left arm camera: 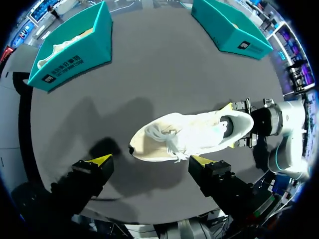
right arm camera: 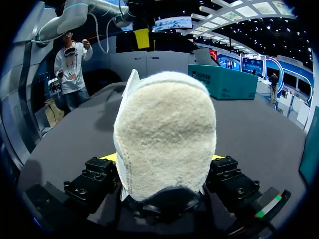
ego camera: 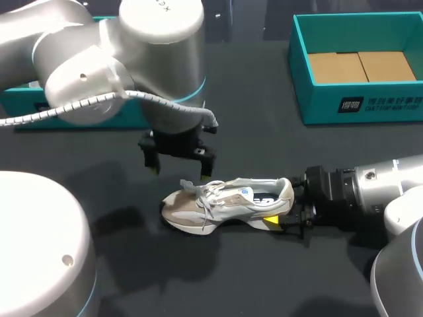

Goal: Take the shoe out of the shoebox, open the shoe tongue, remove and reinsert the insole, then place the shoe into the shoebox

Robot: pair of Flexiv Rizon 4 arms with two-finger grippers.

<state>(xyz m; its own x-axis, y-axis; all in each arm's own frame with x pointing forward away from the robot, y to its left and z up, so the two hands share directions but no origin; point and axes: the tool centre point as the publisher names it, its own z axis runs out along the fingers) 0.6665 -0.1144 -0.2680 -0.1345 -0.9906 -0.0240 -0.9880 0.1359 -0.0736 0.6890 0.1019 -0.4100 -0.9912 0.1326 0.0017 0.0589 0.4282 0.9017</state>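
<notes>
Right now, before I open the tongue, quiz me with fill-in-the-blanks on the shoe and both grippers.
1. The shoe rests on the table, toe toward my ___ side.
2. The right gripper is shut on the shoe's ___.
3. The left gripper hovers ___ over the laces.
Missing: left; heel; open.

Shoe [left arm camera: 192,137] below left pincer [left arm camera: 150,160]

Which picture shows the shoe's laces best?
The left wrist view: it looks down on the shoe, so the laces lie in plain sight near the middle. The head view shows them too, but more from the side. The right wrist view shows only the shoe's fuzzy heel; the laces are hidden.
</notes>
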